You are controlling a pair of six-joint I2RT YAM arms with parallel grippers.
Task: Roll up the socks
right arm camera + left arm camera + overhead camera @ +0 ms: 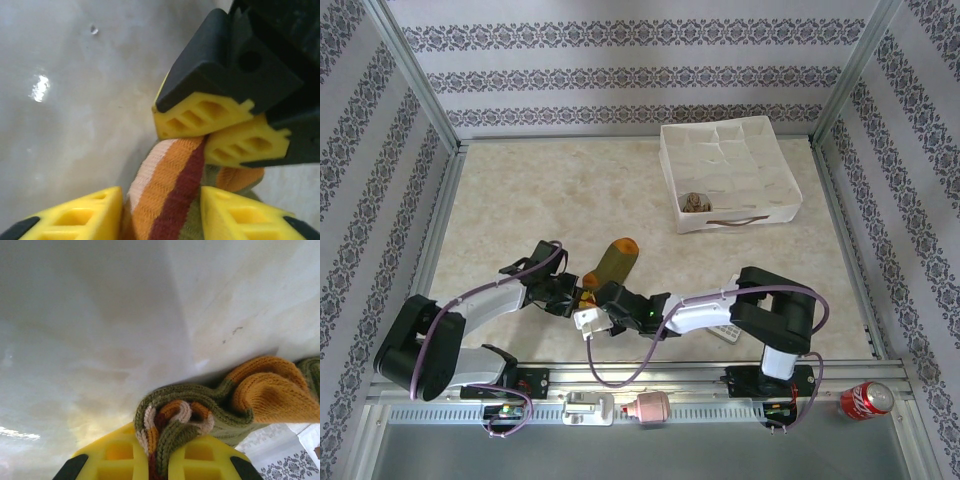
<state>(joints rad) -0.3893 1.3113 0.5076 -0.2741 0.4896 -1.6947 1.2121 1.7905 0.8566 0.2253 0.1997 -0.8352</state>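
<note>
The olive green knitted sock (614,262), with an orange toe and a striped band, lies on the pale marbled surface (520,210) just ahead of the two arms. Its toe points away from them, and its banded end is at the point where the tools meet. The left tool (157,452) is clamped on that end. In the left wrist view its yellow fingers (115,457) pinch a bunched fold of olive, orange, cream and dark red knit, and the orange part of the sock is humped up just beyond.

The right tool (160,215) faces it from the other side. Its own yellow fingers (80,215) stand apart, with the flat striped band lying between them (flanking it rather than squeezing it). In that view the left tool's fingertips grip the same band just above.

Well apart, toward the far right of the surface, sits a white fabric box with dividers (775,165). In its near-left compartment is the brown-and-tan argyle sock (695,203), a small rolled bundle whose pattern is too small to make out. A red drink can (865,400) lies on its side just past the end of the rail by the right arm's base.
</note>
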